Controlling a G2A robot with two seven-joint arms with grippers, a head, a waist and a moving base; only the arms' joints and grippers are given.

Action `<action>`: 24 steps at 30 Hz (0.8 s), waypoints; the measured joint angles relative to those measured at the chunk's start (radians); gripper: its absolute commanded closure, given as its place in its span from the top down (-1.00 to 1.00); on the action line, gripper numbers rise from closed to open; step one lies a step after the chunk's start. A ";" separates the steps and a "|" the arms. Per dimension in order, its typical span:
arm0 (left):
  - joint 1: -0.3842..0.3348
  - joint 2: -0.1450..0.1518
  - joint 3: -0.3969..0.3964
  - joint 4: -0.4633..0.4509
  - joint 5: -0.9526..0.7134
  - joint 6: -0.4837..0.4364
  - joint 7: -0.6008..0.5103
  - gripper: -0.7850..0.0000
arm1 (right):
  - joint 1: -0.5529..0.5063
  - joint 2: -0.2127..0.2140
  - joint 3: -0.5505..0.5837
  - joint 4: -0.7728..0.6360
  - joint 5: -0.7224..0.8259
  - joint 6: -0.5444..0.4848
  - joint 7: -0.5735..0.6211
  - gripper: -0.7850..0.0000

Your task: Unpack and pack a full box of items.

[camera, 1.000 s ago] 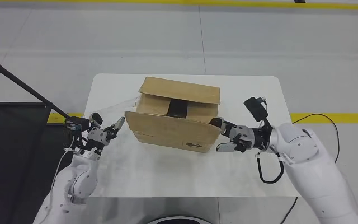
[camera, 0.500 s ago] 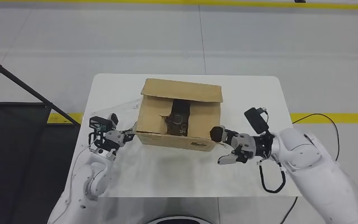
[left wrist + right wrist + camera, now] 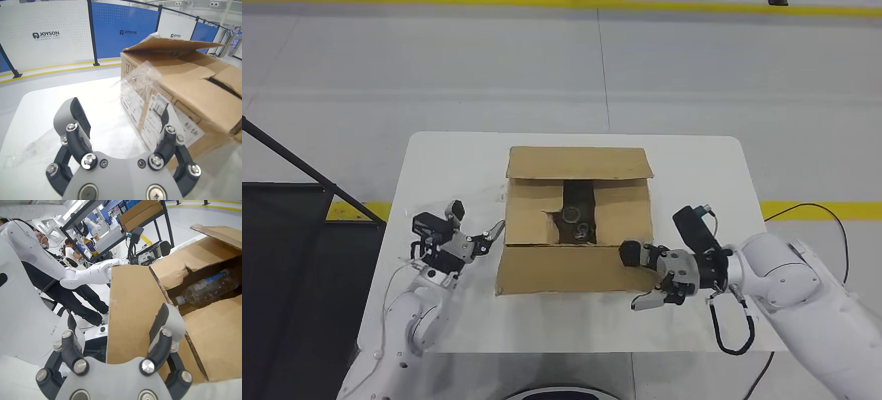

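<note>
A cardboard box stands mid-table with its near top flap turned outward. The near flap lies nearly flat toward the front. Through the gap between the inner flaps a clear plastic bottle lies in the dark interior. My right gripper is open at the near flap's right end, one finger on each side of the cardboard. My left gripper is open just off the box's left wall, holding nothing.
The white table has free room behind and to both sides of the box. A strip of clear tape sticks out from the box's left wall. Crinkled clear film lies on the table by my left gripper.
The near flap has swung from upright down and outward, my right gripper going with it toward the front edge. The box turned square to the table. My left gripper moved closer to it.
</note>
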 measured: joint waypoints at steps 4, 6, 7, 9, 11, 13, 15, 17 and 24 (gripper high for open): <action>0.026 0.004 -0.017 -0.058 0.011 -0.010 -0.054 1.00 | 0.005 0.016 -0.018 0.002 -0.005 -0.013 -0.013 1.00; 0.068 0.005 -0.027 -0.093 0.023 -0.001 -0.035 1.00 | 0.007 0.023 -0.025 0.004 -0.006 -0.021 -0.021 1.00; 0.087 0.006 -0.032 -0.103 0.024 0.006 -0.027 1.00 | 0.008 0.026 -0.027 0.006 -0.006 -0.024 -0.024 1.00; 0.117 0.006 -0.043 -0.123 0.013 0.027 -0.055 1.00 | 0.009 0.033 -0.031 0.010 -0.006 -0.032 -0.032 1.00; 0.129 0.006 -0.055 -0.150 -0.008 0.043 -0.101 1.00 | 0.009 0.039 -0.033 0.014 -0.006 -0.037 -0.037 1.00; 0.135 0.006 -0.068 -0.170 -0.024 0.054 -0.132 1.00 | 0.009 0.044 -0.035 0.017 -0.004 -0.041 -0.041 1.00; 0.139 0.006 -0.084 -0.183 -0.045 0.062 -0.153 1.00 | 0.009 0.049 -0.037 0.021 -0.002 -0.046 -0.046 1.00; 0.140 0.006 -0.100 -0.188 -0.065 0.065 -0.163 1.00 | 0.009 0.053 -0.039 0.025 -0.001 -0.048 -0.048 1.00; 0.144 0.007 -0.130 -0.194 -0.094 0.060 -0.166 1.00 | 0.011 0.063 -0.040 0.045 -0.001 -0.048 -0.048 1.00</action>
